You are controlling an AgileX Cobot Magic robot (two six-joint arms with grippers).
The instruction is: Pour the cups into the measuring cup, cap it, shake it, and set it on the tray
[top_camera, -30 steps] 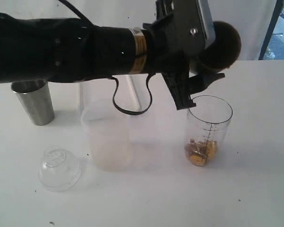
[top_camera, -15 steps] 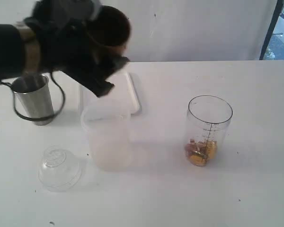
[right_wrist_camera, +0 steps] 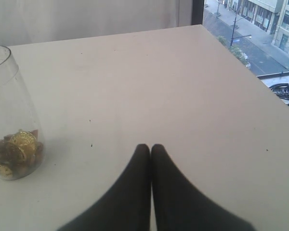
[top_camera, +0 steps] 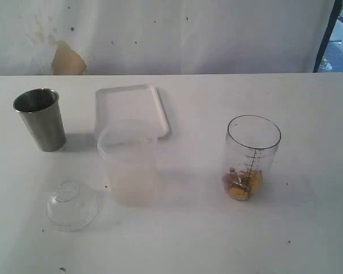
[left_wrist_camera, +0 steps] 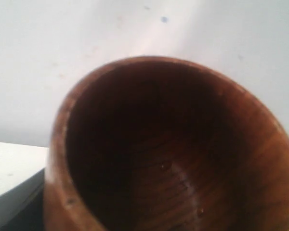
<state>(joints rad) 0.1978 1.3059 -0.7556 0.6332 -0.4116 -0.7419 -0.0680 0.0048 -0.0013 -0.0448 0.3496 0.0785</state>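
Exterior view, frosted tumbler (top_camera: 128, 162) overlapping tray (top_camera: 131, 101)

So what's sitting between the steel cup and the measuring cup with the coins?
In the exterior view, the frosted plastic tumbler stands there, with the white tray just behind it.

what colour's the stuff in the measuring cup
Gold and brown pieces; clearest in the right wrist view.

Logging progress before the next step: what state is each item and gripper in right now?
Measuring cup: upright, uncapped, gold coins at bottom.
Wooden cup: held aloft, looks empty.
Steel tumbler: upright on table.
Frosted tumbler: upright on table.
Dome lid: lying on table.
Tray: flat, nothing on it.
Right gripper: fingers shut, empty.
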